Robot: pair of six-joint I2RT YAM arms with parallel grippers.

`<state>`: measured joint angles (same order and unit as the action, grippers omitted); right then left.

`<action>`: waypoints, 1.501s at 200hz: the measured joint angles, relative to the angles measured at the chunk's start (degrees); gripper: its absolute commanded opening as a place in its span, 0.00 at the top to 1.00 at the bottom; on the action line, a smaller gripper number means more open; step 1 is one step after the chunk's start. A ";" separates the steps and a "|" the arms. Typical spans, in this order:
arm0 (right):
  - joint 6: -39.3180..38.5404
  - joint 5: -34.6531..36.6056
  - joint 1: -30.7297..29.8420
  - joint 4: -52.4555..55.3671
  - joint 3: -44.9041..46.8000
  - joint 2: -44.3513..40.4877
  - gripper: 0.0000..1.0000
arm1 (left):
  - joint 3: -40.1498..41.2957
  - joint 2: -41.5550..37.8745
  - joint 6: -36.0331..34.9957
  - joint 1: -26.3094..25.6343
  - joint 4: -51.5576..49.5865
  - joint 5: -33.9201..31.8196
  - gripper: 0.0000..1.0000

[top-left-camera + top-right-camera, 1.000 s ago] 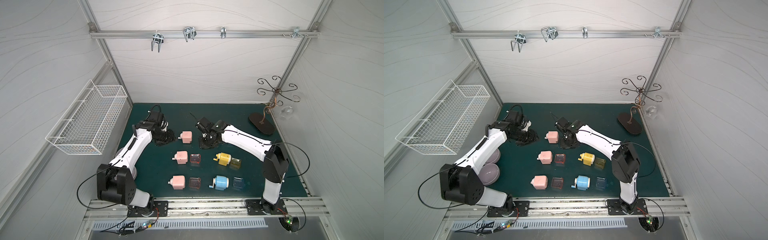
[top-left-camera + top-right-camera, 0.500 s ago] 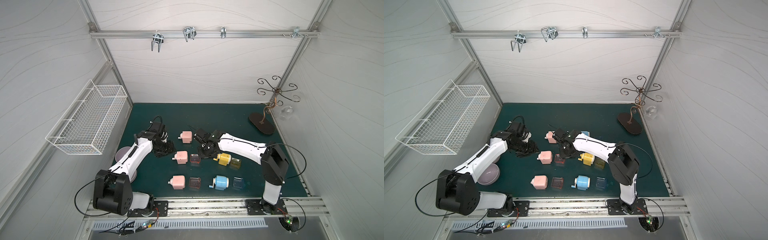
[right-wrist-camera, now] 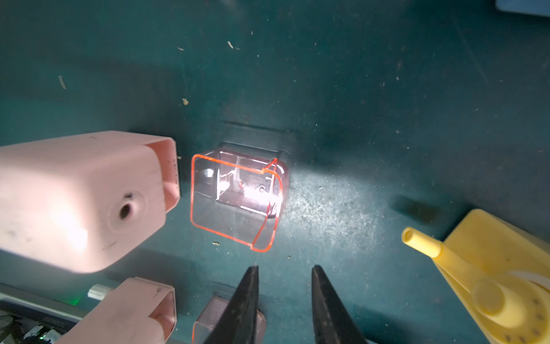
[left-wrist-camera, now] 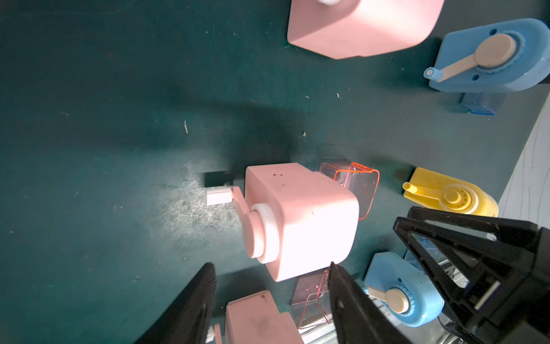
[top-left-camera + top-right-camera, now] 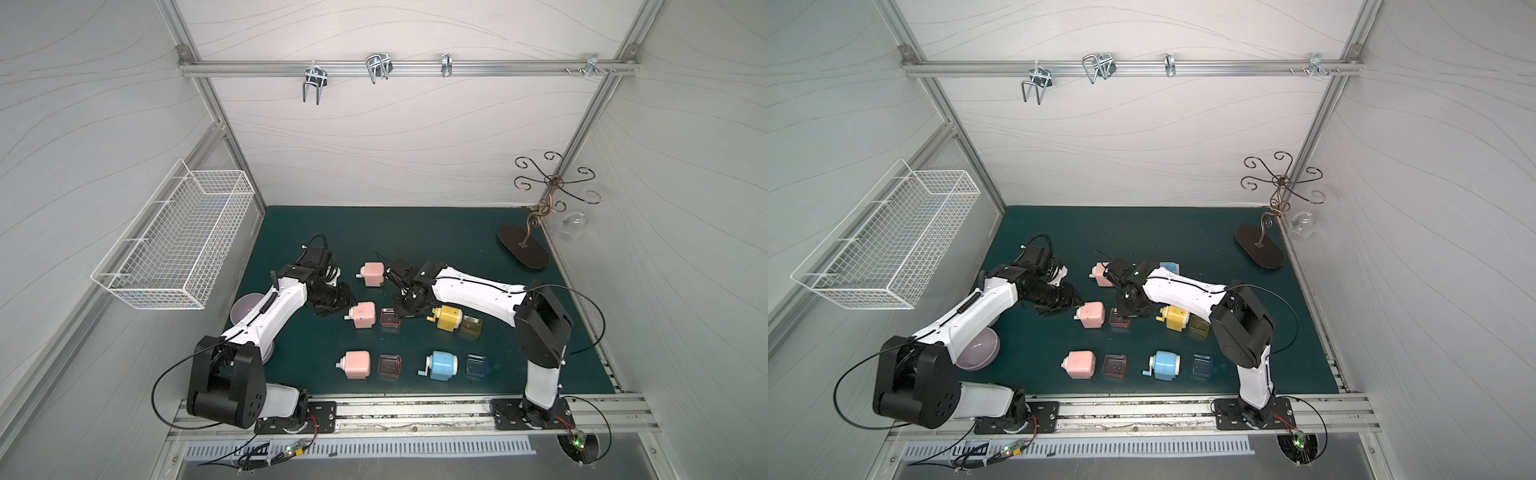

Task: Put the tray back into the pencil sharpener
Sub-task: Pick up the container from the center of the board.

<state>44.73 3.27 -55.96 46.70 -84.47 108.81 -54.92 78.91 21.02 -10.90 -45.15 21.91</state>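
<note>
Showing the red tray outside its housing: in both top views it rests open side up on the green mat, at 3 o'clock of the middle pink sharpener. The right wrist view shows a narrow gap between them, with the sharpener's open slot facing the tray. The right gripper hovers low beside the tray, at about its 2 o'clock in a top view, fingers parted with nothing between them. The left gripper hangs at the sharpener's 9 o'clock, near the crank end, likewise spread and empty. A yellow sharpener lies at 3 o'clock of the tray, beyond the right gripper. At 6 o'clock, nearer the arm bases, a second pink sharpener and a blue sharpener each have a loose tray alongside.
</note>
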 measured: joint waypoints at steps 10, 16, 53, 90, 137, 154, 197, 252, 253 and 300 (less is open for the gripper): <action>0.09 -0.35 0.13 -0.07 0.00 0.61 0.66 | 0.15 0.35 -0.11 0.00 0.22 0.20 0.37; 0.11 -0.44 0.22 -0.09 -0.02 0.98 0.66 | 0.26 0.57 -0.22 0.00 0.31 0.26 0.37; 0.50 -0.83 0.85 -0.22 -1.11 3.28 0.67 | 1.03 1.38 -0.66 0.00 0.81 1.03 0.37; 0.76 -0.98 1.40 -0.24 -2.84 5.68 0.68 | 1.20 1.49 -1.01 0.00 1.27 1.20 0.37; 0.94 -0.96 1.97 -0.17 -4.81 7.50 0.74 | 1.20 1.49 -1.18 0.00 1.68 1.33 0.37; 0.98 -0.87 2.10 -0.15 -5.33 8.07 0.75 | 1.20 1.49 -1.27 0.00 1.68 1.33 0.37; 1.09 -0.79 2.19 0.11 -6.45 9.07 0.78 | 1.20 1.49 -1.29 0.00 1.68 1.55 0.37; 2.29 -0.66 2.03 1.75 -7.52 9.42 0.81 | 1.22 1.49 -1.29 0.00 1.70 1.90 0.37; 2.29 -0.68 2.03 1.77 -7.52 9.42 0.81 | 1.22 1.49 -1.29 0.00 1.73 1.90 0.37; 3.45 -0.70 1.92 2.78 -8.39 9.66 0.82 | 1.31 1.49 -1.29 0.00 1.73 2.12 0.37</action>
<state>48.18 2.57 -54.04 49.47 -92.86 118.48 -53.60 80.40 19.73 -10.90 -43.42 24.03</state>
